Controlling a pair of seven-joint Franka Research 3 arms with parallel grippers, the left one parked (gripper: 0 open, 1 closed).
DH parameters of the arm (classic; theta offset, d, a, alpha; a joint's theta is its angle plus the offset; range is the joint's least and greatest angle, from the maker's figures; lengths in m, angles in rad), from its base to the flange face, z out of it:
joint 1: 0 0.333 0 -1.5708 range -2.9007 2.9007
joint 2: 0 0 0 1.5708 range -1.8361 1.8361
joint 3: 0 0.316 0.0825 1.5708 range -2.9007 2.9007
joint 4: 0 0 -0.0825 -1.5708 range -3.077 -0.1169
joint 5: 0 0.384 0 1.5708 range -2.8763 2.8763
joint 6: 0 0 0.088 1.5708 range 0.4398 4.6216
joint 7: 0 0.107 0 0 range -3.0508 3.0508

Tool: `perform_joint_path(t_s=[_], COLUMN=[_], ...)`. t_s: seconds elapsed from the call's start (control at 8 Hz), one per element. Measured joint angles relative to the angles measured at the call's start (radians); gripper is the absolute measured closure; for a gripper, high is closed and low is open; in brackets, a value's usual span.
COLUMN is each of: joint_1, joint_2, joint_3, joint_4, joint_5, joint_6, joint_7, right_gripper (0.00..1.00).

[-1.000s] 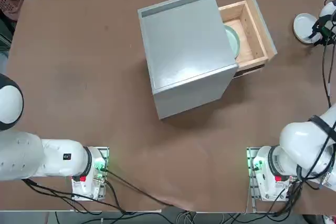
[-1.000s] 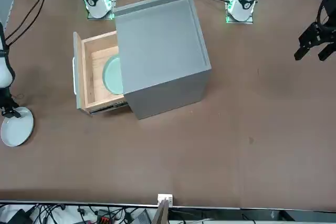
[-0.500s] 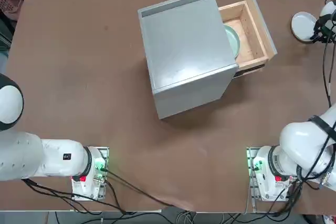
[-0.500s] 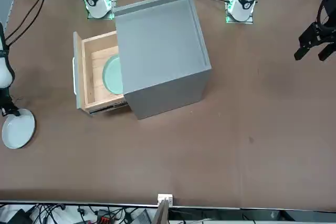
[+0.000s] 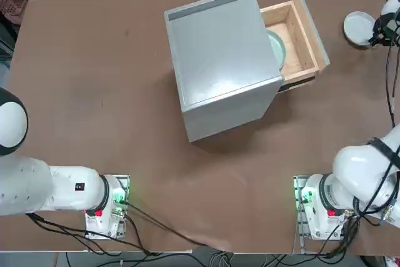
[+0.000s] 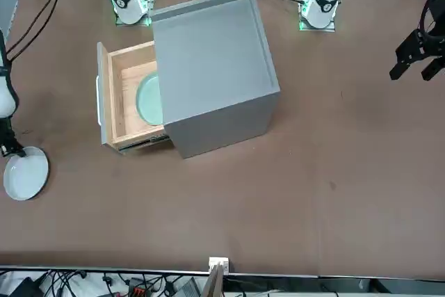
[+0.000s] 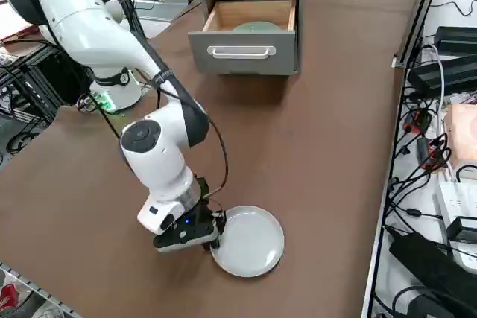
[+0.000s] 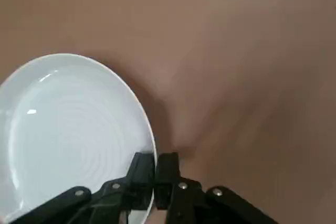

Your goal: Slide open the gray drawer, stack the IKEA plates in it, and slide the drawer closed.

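A: Top view?
B: Large matte-gray cube cabinet on the brown counter, turned at an angle. Light-wood gray drawer pulled out toward the right side. Pale mint-green round plate inside, half hidden under the cabinet top. White round plate well apart from the drawer, near the counter's right edge, with the right gripper at its rim.

A: Front view?
B: Mirrored. Drawer open at left, gray front panel facing left, mint plate lying flat in the box. White plate at far left, below the drawer. Right gripper on the plate's upper-left rim.

A: Right side view?
B: White arm bent down low, right gripper at the left edge of the white plate. Drawer open toward the camera, white bar handle on the gray panel, mint plate showing above it.

A: Wrist view?
B: Right gripper clamped on the white plate: black fingers pinched together on the rim, one inside, one outside. Concentric rings visible on the plate face. Cannot tell from here whether resting on the counter or lifted.
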Motion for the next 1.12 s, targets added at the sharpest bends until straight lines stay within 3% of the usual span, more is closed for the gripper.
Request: perform_joint_path(t_s=[0.38, 1.12], joint_1=[0.002, 0.005], joint_2=[-0.126, -0.364], joint_3=[0.024, 0.032], joint_4=[0.015, 0.026], joint_5=[0.035, 0.343], joint_6=[-0.193, -0.624], joint_7=[-0.120, -0.598], right_gripper=[1.00, 0.99])
